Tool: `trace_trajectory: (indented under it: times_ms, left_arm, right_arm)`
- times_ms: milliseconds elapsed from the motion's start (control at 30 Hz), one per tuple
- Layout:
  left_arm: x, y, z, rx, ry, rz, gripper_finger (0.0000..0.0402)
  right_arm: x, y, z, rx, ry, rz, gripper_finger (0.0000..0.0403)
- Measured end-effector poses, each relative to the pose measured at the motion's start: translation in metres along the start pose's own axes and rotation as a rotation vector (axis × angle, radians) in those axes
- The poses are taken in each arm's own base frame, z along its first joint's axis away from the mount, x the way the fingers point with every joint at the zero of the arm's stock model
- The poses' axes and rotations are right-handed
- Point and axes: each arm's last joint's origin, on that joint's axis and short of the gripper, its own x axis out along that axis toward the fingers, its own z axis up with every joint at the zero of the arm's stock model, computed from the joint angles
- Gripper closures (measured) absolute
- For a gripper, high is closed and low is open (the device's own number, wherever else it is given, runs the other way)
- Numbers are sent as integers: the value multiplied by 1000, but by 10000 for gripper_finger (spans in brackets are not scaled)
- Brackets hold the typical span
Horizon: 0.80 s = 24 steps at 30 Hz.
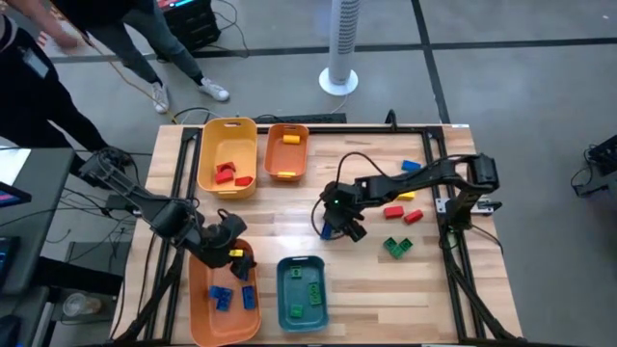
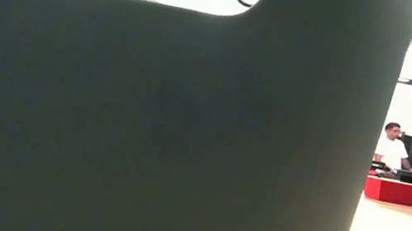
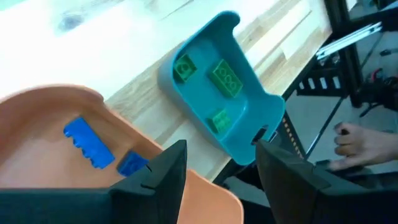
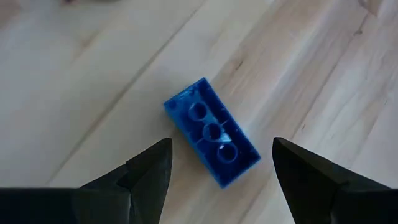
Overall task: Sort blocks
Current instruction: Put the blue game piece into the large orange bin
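The right gripper [image 4: 214, 180] hangs directly over a small blue plastic studded brick [image 4: 211, 132] lying hollow side up on the pale wooden table [image 1: 424, 289], its fingers spread wide and empty. The brick sits between the two fingers, but its long axis runs diagonally to the line joining them — so, as I judge it, the wrist needs a turn before closing, or the jaws would catch it corner to corner. This arm is far nearer that brick than the other.

Just beyond the blue brick lie loose red bricks [image 1: 401, 213], with a pair of green bricks [image 1: 396, 247] near them and another blue one [image 1: 412, 166] with a yellow one further off; none crowds the grasp.

Well away from the blue brick, the left gripper [image 3: 217, 171] hovers over the rim of the orange plastic bin [image 1: 204, 313] that holds blue bricks, fingers parted and holding nothing. Beside that stands the teal plastic bin [image 3: 264, 112] with green bricks. A person's hand [image 3: 364, 140] shows past the table edge.
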Motion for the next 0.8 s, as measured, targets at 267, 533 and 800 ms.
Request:
trace_trajectory:
  times_ms: [267,533,800]
  left_arm:
    - [-4,-4,2,-12,-12,-16,217]
    - [-4,-4,2,-12,-10,-17,217]
    - [-10,-9,3,-27,14,-50,217]
  right_arm:
    - [12,-3,1,1,21,14,117]
    - [14,-11,0,-17,-15,-14,117]
    - [31,-4,-8,-1,35,59,117]
